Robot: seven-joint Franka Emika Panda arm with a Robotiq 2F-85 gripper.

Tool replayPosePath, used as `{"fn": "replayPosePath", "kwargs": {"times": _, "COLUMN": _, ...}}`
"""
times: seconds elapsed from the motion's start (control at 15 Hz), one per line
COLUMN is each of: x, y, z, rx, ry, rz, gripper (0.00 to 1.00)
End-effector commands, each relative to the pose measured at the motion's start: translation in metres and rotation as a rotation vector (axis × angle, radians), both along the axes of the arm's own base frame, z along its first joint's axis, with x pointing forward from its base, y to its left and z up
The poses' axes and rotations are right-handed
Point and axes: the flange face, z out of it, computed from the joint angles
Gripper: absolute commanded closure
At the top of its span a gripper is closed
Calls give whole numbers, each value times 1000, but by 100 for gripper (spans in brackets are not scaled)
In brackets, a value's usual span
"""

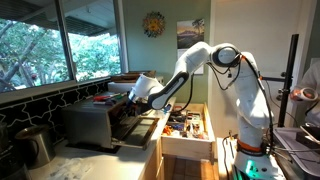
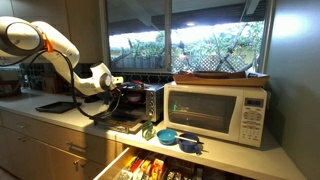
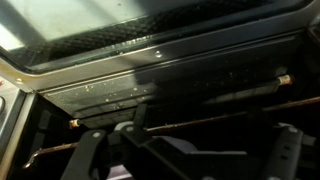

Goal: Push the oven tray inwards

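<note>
The dark grey toaster oven stands on the counter with its drop-down door open; it also shows in an exterior view. My gripper is at the oven's mouth, just above the door, and also shows in an exterior view. In the wrist view a flat dark speckled surface, seemingly the oven tray, lies ahead of my gripper. A thin coppery rod crosses in front of it. The fingers look spread apart with a pale pinkish object showing between them. The picture is very dark.
A pale wooden drawer of utensils stands pulled out beside the oven, also in an exterior view. A white microwave carries a wooden tray. Blue bowls sit before it. A metal pot stands nearby.
</note>
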Motion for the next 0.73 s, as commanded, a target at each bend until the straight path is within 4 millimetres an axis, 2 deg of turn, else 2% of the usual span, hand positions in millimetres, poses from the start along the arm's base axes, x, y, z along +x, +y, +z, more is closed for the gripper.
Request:
{"fn": "replayPosePath", "kwargs": {"times": 0.0, "x": -50, "y": 4, "z": -3, "rx": -5, "ry": 167, "rz": 33, "gripper": 0}}
{"fn": "replayPosePath", "kwargs": {"times": 0.07, "x": -73, "y": -6, "z": 0, "rx": -12, "ry": 210, "rz": 56, "gripper": 0}}
{"fn": "replayPosePath", "kwargs": {"times": 0.27, "x": -107, "y": -6, "z": 9, "rx": 17, "ry": 361, "rz": 149, "gripper": 0}}
{"fn": "replayPosePath", "kwargs": {"times": 0.47, "x": -137, "y": -6, "z": 48, "rx": 117, "ry": 427, "rz": 294, "gripper": 0}}
{"fn": "replayPosePath", "kwargs": {"times": 0.53, "x": -147, "y": -13, "z": 64, "rx": 144, "ry": 432, "rz": 349, "gripper": 0}}
{"fn": "replayPosePath", "kwargs": {"times": 0.6, "x": -119, "y": -4, "z": 42, "rx": 98, "ry": 429, "rz": 265, "gripper": 0}}
{"fn": "replayPosePath", "kwargs": {"times": 0.67, "x": -124, "y": -6, "z": 56, "rx": 104, "ry": 420, "rz": 281, "gripper": 0}}
